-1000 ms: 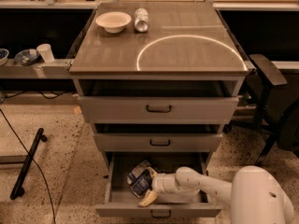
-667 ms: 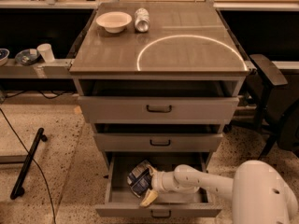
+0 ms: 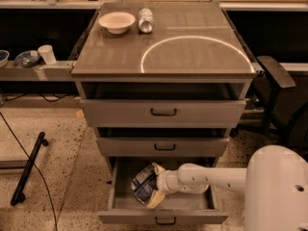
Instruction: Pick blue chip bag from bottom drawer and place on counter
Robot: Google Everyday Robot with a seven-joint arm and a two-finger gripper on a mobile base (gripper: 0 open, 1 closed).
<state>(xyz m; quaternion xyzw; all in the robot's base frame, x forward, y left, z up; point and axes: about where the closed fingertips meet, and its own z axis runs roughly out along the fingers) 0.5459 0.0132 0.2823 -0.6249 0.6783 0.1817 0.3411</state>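
While in drawer [image 3: 126, 218], jaws at bag [image 3: 142, 186]

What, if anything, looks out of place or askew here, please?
The silver can appears to lie on its side on the counter. The crumpled blue chip bag sits tilted in the bottom drawer, at the pincer.

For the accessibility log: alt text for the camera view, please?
The robot's gripper is inside the open bottom drawer, at the blue chip bag. On the counter above sit a white bowl and a silver can.
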